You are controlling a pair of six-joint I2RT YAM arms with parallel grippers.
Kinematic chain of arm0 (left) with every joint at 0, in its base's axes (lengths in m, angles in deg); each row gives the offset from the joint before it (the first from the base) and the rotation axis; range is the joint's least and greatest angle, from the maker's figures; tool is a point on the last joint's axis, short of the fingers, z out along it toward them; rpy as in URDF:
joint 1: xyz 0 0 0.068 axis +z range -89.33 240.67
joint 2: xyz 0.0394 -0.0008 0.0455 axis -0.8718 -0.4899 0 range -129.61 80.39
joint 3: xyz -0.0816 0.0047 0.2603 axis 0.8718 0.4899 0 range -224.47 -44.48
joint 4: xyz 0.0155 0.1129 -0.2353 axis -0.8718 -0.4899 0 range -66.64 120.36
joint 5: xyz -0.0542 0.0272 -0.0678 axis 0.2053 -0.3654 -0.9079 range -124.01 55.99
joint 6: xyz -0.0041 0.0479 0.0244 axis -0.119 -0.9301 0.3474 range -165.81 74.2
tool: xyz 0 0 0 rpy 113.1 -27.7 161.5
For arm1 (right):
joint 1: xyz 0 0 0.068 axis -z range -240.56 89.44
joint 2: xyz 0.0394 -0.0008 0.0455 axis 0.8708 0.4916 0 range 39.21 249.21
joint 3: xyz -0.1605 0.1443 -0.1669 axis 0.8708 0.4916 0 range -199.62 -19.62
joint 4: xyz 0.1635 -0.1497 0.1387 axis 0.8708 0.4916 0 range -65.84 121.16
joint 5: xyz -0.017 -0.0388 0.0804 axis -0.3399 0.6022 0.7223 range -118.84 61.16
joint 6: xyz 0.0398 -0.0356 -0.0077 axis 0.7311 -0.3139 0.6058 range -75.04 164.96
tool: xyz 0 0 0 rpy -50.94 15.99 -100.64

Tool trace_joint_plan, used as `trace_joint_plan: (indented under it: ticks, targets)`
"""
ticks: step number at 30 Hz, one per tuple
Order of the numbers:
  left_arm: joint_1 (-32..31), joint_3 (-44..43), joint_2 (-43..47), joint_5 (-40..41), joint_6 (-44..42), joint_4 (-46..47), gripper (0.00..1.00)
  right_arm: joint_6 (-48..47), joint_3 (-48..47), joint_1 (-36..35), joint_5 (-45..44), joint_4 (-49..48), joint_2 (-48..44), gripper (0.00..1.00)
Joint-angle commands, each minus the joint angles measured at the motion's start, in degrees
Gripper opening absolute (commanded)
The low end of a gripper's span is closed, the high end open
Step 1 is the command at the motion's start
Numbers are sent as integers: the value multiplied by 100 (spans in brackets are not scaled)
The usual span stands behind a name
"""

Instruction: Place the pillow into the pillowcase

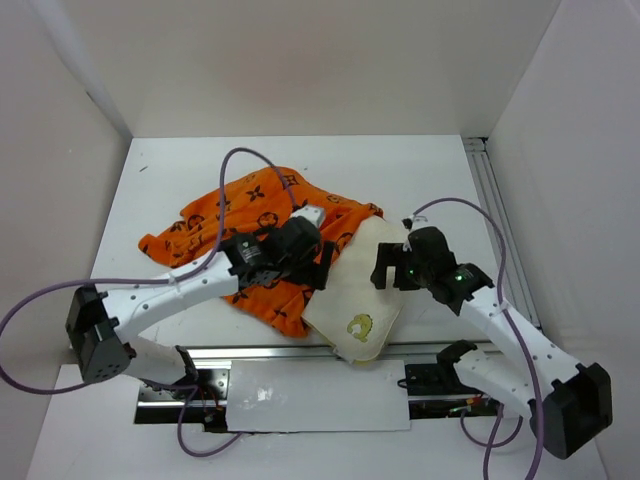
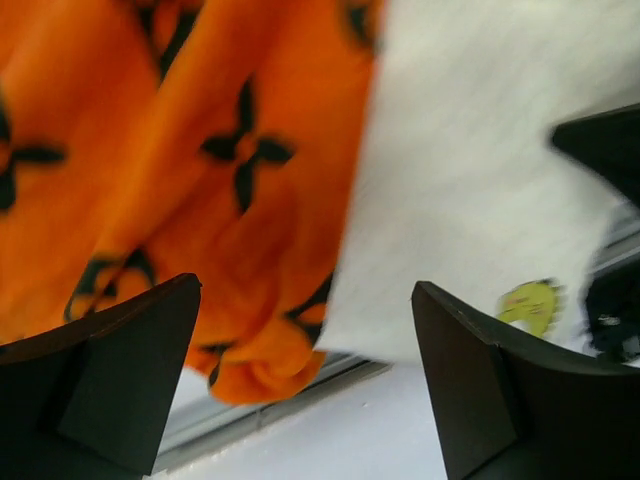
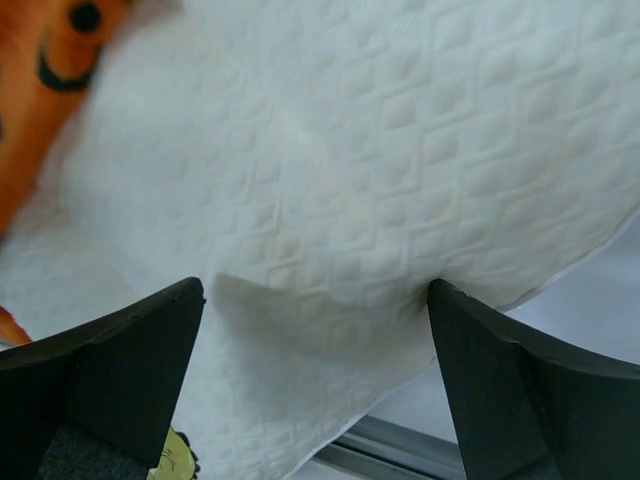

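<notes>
Left gripper (image 2: 305,288) and right gripper (image 3: 318,287) both open wide, quilted cream pillow (image 1: 365,285) against crumpled orange pillowcase (image 1: 255,200)

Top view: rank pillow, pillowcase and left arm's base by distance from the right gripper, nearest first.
1. pillow: right beneath the open right gripper, at the table's near middle.
2. pillowcase: to the left, beyond the pillow, mid-table.
3. left arm's base: far left, at the near edge.

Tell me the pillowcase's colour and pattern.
The pillowcase is bright orange with dark flower motifs, clearest in the top external view.
</notes>
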Motion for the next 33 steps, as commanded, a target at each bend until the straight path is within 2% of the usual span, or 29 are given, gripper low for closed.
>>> trace_joint_plan:
  ticks: [1, 9, 11, 15, 21, 23, 28, 30, 33]
  targets:
    - [-168, 751, 422, 602, 1019, -330, 100, 174, 180, -278, 127, -558, 308, 100]
    - [-344, 1411, 1205, 488, 1521, -428, 95, 121, -443, -340, -373, -2569, 2178, 100]
    - [-396, 1473, 1206, 488, 1468, -428, 94, 51, -811, -279, -374, -2643, 2487, 100]
    - [-450, 1614, 1119, 330, 1478, -199, 94, -291, -1279, -226, -427, -2073, 2621, 100]
    - [-555, 1789, 714, 917, 1951, -594, 92, -740, -1217, -418, -366, -984, 1313, 100]
    - [-485, 1860, 714, 1103, 2040, -770, 94, -916, -1217, -577, -365, -403, 952, 100]
    - [-362, 1992, 635, 1042, 1610, -156, 94, -1092, -1103, -1657, -313, -129, 783, 100]
    - [-204, 1992, 495, 894, 1364, 55, 91, -1092, -1243, -2147, -636, -181, 1055, 100]
    - [-151, 1870, 117, 752, 1231, 310, 86, -1092, -1243, -2528, -1217, -392, 1468, 100]
